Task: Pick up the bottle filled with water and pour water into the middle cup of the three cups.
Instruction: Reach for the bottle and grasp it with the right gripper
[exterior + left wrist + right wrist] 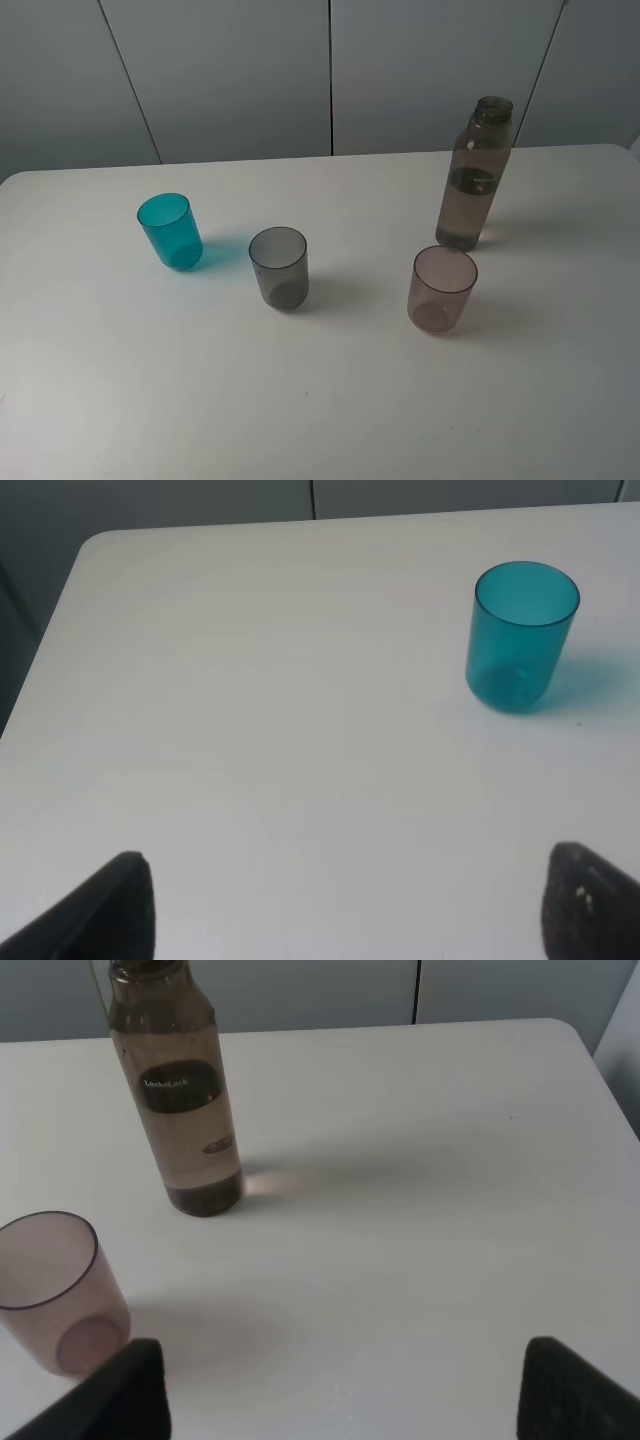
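bottle (pixel 474 180): upright on tabletop (pixel 320 410), right side, just behind mauve cup (pixel 441 289), untouched
middle cup (pixel 279 267): grey, upright, between teal cup (pixel 170 230) and mauve cup
left claw (pixel 355 908): spread, holds nothing, low over tabletop, teal cup ahead
right claw (pixel 350 1392): spread, holds nothing, bottle and mauve cup ahead

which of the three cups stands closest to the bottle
The pinkish-mauve cup, just in front of the bottle; the grey cup and teal cup stand farther left.

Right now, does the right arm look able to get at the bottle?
Probably yes: the right gripper is open and empty, the bottle stands upright ahead of it across bare table, and only the mauve cup sits off to one side.
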Available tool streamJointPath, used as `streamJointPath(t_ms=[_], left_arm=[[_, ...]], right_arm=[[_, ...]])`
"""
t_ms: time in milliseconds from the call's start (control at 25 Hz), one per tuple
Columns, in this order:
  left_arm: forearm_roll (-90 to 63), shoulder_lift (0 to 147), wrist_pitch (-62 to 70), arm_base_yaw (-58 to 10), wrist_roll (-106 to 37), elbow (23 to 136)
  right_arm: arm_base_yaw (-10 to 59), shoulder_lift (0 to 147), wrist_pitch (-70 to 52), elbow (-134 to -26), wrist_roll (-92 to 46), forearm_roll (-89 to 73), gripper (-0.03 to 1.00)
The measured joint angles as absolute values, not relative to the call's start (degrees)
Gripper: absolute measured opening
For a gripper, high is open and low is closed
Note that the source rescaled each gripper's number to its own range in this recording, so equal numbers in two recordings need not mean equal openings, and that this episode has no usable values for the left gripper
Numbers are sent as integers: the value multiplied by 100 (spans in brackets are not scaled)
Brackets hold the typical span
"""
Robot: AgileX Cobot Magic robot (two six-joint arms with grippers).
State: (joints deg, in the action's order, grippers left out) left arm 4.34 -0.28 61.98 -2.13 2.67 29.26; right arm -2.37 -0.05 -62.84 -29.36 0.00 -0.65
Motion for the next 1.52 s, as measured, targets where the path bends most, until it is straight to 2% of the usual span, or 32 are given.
streamJointPath(t_ms=[1200, 1520], left_arm=[[434, -28, 6198, -213, 267, 2926], [434, -28, 6198, -213, 267, 2926]], right_arm=[[-237, -5, -6284, -2947, 42, -65, 32], [-237, 858, -6466, -3725, 77, -42, 32]])
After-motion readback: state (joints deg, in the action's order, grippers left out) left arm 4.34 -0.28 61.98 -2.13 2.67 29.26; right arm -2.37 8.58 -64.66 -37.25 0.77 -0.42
